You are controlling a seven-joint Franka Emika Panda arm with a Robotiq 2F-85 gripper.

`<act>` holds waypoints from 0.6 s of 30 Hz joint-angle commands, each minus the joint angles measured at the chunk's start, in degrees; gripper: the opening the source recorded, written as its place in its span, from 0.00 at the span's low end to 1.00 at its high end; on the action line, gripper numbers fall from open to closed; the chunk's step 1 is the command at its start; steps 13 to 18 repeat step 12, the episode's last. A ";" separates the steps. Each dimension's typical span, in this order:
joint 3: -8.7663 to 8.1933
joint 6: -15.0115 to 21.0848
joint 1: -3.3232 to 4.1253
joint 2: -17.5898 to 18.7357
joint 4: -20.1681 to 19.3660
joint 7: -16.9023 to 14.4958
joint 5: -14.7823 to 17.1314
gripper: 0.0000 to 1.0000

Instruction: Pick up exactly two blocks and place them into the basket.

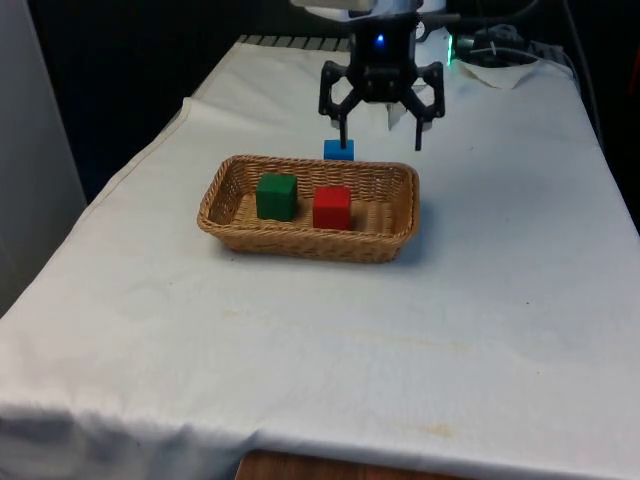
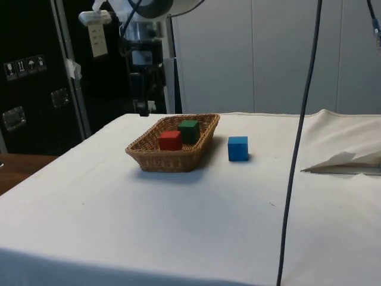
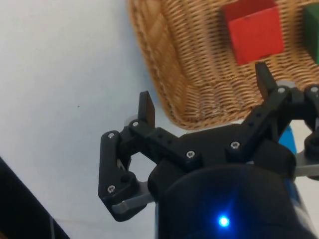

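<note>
The surface (image 1: 500,260), lying under a white cloth, is carrying a woven basket (image 1: 240,225) near its middle. The gripper (image 1: 381,135) is hanging in the air above the basket's near right part, its fingers (image 3: 146,107) spreading wide apart and gripping nothing. Inside the basket, a green block (image 1: 276,196) and a red block (image 1: 332,207) are sitting side by side, close together, the green one toward the front view's left. A blue block (image 2: 238,148) is resting on the cloth just outside the basket, beside its far long wall, apart from the wicker. In the side view, the cloth (image 2: 345,162) is lying rumpled at the edge.
</note>
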 commanded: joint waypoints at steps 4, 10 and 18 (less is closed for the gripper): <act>1.09 0.17 0.11 0.00 0.06 1.03 -0.06 1.00; 3.27 0.80 0.80 0.52 0.40 4.01 -0.63 1.00; 3.78 0.63 0.34 0.17 0.17 3.55 -0.11 1.00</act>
